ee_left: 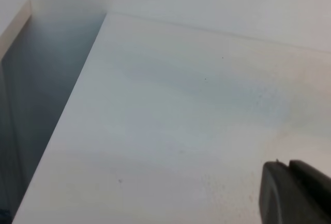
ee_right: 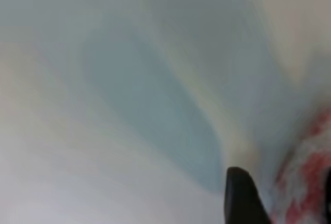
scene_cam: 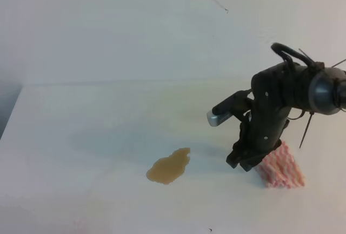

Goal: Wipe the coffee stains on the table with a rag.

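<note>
Rag (scene_cam: 281,166) sits pinched by the right gripper (scene_cam: 250,162) beside coffee stains (scene_cam: 169,167); no writing legible.

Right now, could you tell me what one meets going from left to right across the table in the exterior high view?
Bare white table → tan-brown coffee stain → right gripper, down at the rag's left edge → pink-and-white striped rag.

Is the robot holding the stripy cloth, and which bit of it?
The right gripper is down at the left edge of the rag on the table, but the pictures don't show whether it grips it. The left gripper holds nothing visible.
</note>
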`<action>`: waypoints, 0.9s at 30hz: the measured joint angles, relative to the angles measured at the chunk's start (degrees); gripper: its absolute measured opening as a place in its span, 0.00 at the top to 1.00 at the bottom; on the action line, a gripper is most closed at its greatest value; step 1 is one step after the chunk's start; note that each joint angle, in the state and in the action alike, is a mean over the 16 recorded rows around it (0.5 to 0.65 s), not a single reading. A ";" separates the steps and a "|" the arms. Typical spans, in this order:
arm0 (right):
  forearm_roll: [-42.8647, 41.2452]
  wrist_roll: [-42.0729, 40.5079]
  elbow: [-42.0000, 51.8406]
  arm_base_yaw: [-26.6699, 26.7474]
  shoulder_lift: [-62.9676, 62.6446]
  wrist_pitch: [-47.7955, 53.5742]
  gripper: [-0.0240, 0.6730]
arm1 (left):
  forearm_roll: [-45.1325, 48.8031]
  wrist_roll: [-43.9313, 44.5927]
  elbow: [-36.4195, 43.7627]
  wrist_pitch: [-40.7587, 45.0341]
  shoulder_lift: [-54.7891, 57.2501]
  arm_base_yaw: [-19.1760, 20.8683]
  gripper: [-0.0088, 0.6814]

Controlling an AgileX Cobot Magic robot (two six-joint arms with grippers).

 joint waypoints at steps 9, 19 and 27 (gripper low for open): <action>-4.84 3.89 -0.41 1.42 2.68 0.14 0.68 | 0.00 0.00 0.00 0.00 0.00 0.00 0.99; -4.20 1.14 -1.31 1.29 4.02 0.73 0.95 | 0.00 0.00 0.00 0.00 0.00 0.00 0.99; 3.20 -3.68 -4.79 1.14 4.79 0.87 0.97 | 0.00 0.00 0.00 0.00 0.00 0.00 0.99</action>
